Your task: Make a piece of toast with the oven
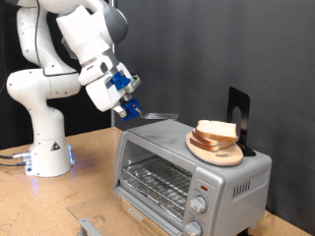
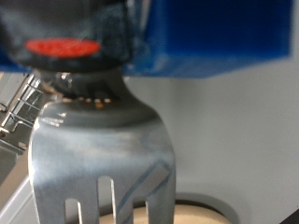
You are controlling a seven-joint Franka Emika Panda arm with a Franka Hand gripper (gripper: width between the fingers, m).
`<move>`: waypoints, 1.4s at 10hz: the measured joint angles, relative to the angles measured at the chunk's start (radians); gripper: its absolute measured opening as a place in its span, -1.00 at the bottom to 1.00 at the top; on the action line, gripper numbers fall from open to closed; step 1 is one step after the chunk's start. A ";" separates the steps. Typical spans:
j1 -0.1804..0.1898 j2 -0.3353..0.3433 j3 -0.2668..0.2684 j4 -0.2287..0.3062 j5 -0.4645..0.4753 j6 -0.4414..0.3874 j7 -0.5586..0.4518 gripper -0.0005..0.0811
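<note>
The silver toaster oven stands at the exterior view's lower right, its wire rack showing in the front opening. On its roof a round wooden plate carries three stacked bread slices, the piece of toast on top. My gripper hangs over the oven's left roof edge, shut on the handle of a metal slotted spatula whose blade points toward the plate. In the wrist view the spatula blade fills the middle, with the plate's rim just beyond its tip and the blue fingers above.
A black upright stand sits behind the plate on the oven roof. Two knobs and a red light are on the oven's right front. A grey part lies low in front. The arm's white base stands at left.
</note>
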 joint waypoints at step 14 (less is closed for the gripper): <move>-0.009 0.108 0.039 0.080 -0.078 0.005 0.073 -0.09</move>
